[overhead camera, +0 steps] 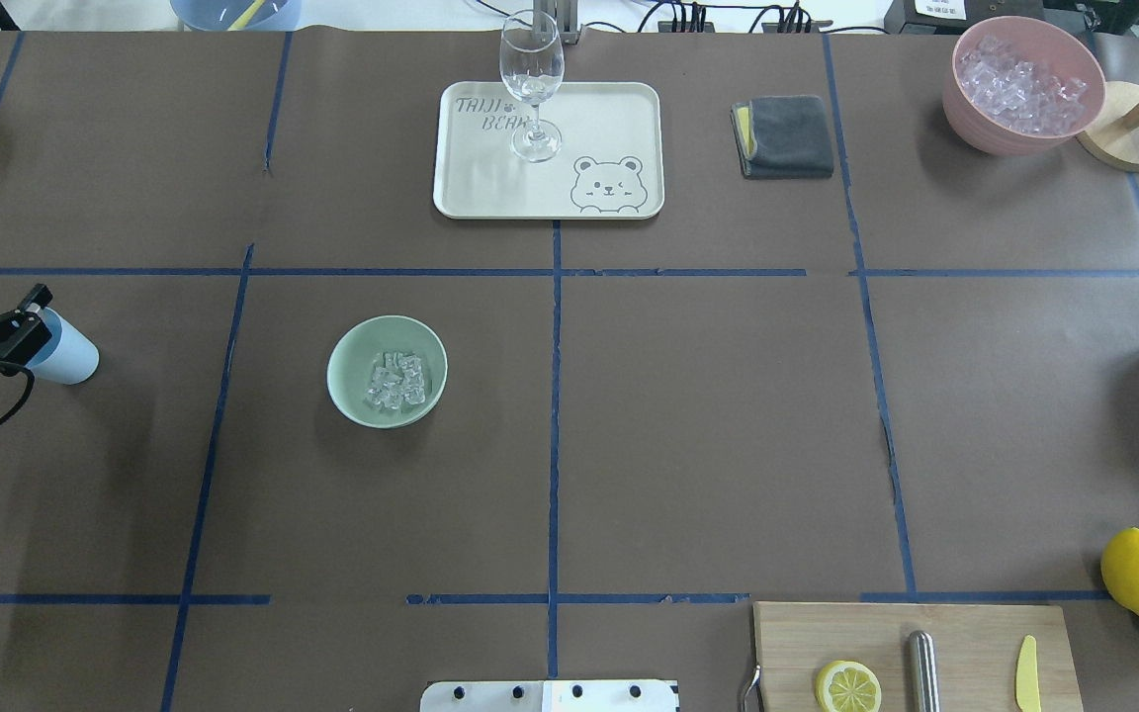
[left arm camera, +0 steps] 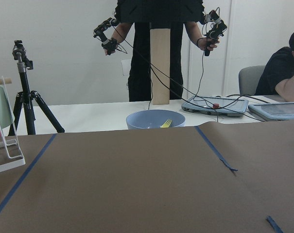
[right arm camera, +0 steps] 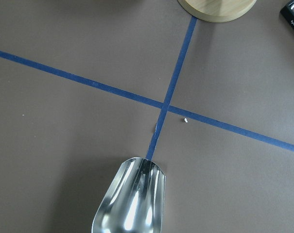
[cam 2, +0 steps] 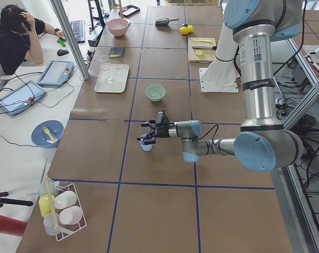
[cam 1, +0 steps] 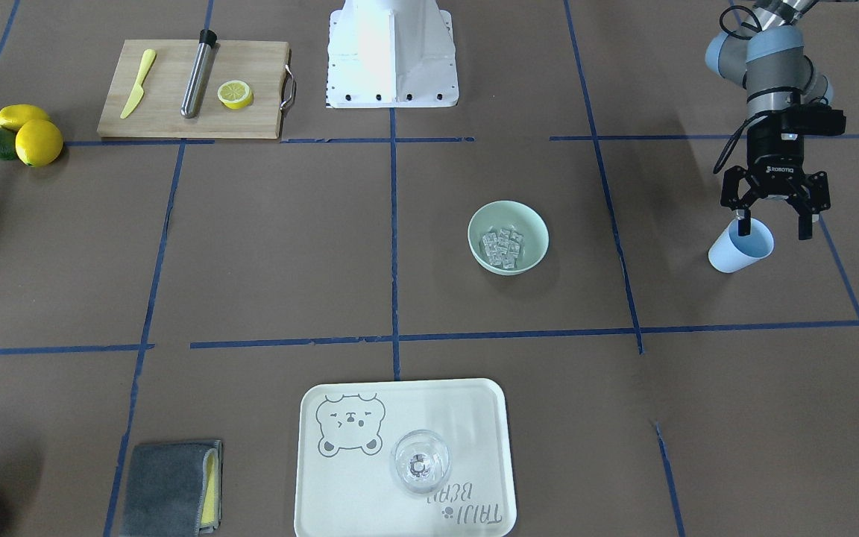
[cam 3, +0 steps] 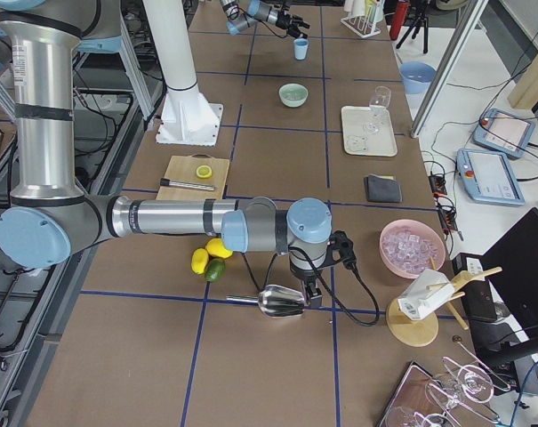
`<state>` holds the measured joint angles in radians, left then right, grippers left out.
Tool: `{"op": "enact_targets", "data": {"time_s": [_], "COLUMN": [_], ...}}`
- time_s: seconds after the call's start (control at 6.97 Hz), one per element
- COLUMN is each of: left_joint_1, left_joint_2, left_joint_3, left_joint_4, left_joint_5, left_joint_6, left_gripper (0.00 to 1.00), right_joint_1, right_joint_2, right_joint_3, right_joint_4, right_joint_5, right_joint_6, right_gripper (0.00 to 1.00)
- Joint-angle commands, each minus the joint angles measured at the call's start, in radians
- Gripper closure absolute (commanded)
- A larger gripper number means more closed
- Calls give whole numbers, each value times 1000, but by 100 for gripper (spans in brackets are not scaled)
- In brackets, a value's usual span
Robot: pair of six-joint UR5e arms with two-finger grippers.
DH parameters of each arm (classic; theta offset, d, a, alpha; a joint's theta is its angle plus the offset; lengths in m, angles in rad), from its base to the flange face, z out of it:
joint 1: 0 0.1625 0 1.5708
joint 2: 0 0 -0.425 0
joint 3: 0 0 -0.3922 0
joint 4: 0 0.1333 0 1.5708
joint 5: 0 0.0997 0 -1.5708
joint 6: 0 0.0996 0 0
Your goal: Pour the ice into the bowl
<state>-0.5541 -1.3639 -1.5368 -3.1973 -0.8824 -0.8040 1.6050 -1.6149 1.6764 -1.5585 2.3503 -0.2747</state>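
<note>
The left gripper (cam 1: pixel 773 230) hung with its black fingers spread wide, gripping nothing. One fingertip seemed to sit over the mouth of the light blue cup (cam 1: pixel 735 253). The cup stood on the table well apart from the bowl (cam 1: pixel 530 222), on the robot's left of it. The ice (cam 1: pixel 502 247) lay heaped in the bowl's bottom, so the pour looked finished and letting go of the cup looked like the step in hand. To do it well, the gripper should lift straight up, so that no finger catches the rim and tips the cup.

The cup was smooth and tapered. The bowl was round, plain, pale mint green. The ice was small glassy cubes.

Far from the bowl, the right gripper (cam 3: pixel 309 292) sat at a shiny metal scoop (right arm camera: pixel 131 204). How open its grip was could not be told.
</note>
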Motion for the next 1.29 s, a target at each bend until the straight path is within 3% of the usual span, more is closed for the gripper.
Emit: {"op": "enact_targets", "data": {"time_s": [0.0, 0.29, 0.57, 0.72, 1.0, 1.15], "left_joint_1": [-251, -581, -873, -967, -1021, -1026], "left_joint_2": [8, 14, -10, -73, -223, -282], "left_joint_3": [-35, -92, -199, -203, -188, -174], "left_joint_4": [28, 222, 612, 825, 1358, 1552], "left_joint_5": [-344, -757, -1054, -1142, -1155, -1164], "left_joint_6": [266, 560, 771, 790, 801, 812], "left_gripper": [0, 0, 0, 0, 0, 0], "right_joint_1": [0, 1, 0, 0, 0, 0], "right_joint_2": [0, 1, 4, 4, 7, 9], "right_joint_3": [5, 11, 20, 20, 40, 60], "right_joint_4": [0, 2, 0, 0, 0, 2], "right_joint_5": [1, 3, 4, 4, 7, 10], "right_joint_6": [6, 8, 11, 12, 29, 35], "right_gripper": [0, 0, 0, 0, 0, 0]}}
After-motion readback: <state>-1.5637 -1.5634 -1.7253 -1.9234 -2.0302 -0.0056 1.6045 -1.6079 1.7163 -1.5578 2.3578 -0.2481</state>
